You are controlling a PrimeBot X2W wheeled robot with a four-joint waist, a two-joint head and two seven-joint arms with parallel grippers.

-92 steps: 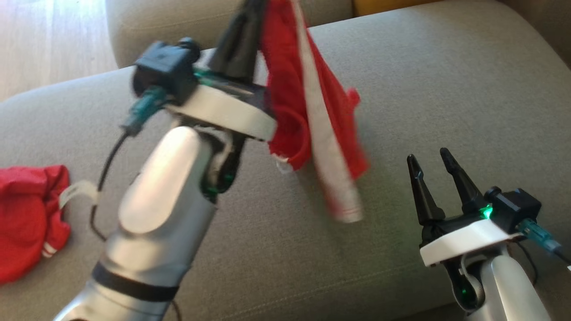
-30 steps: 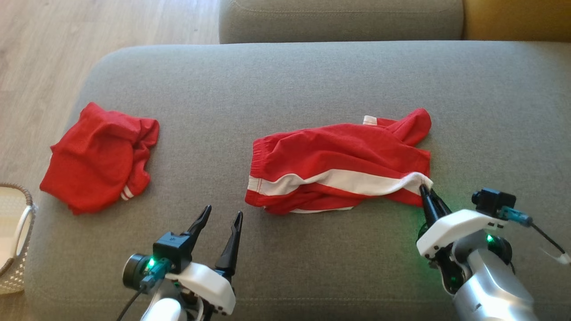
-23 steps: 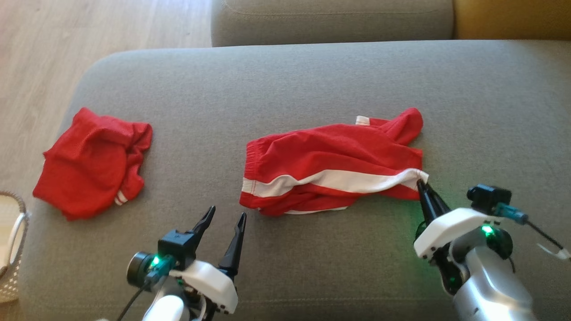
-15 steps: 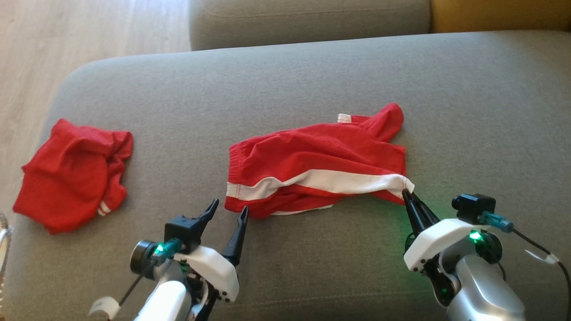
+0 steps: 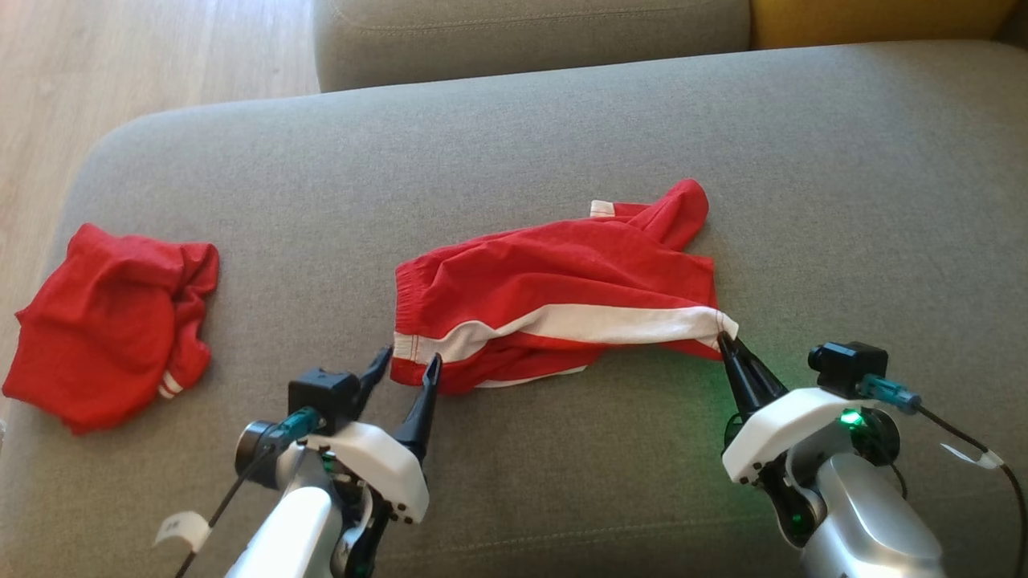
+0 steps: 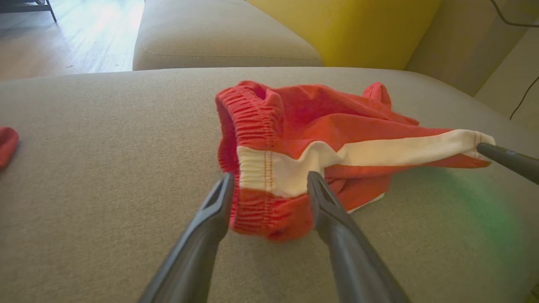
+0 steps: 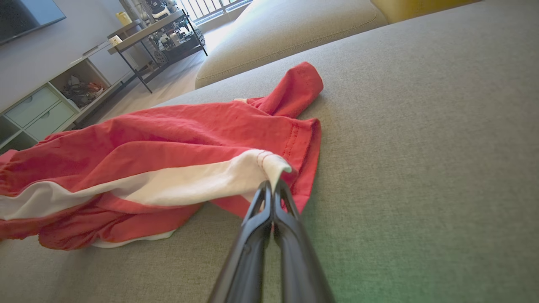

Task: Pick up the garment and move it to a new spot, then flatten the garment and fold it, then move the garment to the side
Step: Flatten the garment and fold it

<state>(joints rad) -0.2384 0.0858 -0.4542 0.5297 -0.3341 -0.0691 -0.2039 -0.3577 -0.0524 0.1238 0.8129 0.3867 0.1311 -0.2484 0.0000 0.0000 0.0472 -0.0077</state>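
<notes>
Red shorts (image 5: 554,281) with a white side stripe lie crumpled in the middle of the grey sofa cushion (image 5: 514,136). My right gripper (image 5: 724,341) is shut on the white hem corner at the shorts' right end; the right wrist view has the shorts (image 7: 168,151) pinched there by the gripper (image 7: 273,185). My left gripper (image 5: 408,364) stands open at the elastic waistband, its fingers straddling the white stripe's end; the left wrist view shows the shorts (image 6: 320,122) with the gripper (image 6: 269,179) on both sides of the waistband corner.
A second red garment (image 5: 104,321) lies bunched at the cushion's left end, near its edge. A further grey cushion (image 5: 530,32) and a yellow one (image 5: 875,16) lie behind. Wooden floor (image 5: 120,56) runs to the left.
The camera has shifted, sliding the scene left. My left gripper has advanced to the shorts' waistband and now straddles it. The right gripper keeps its hold on the hem corner.
</notes>
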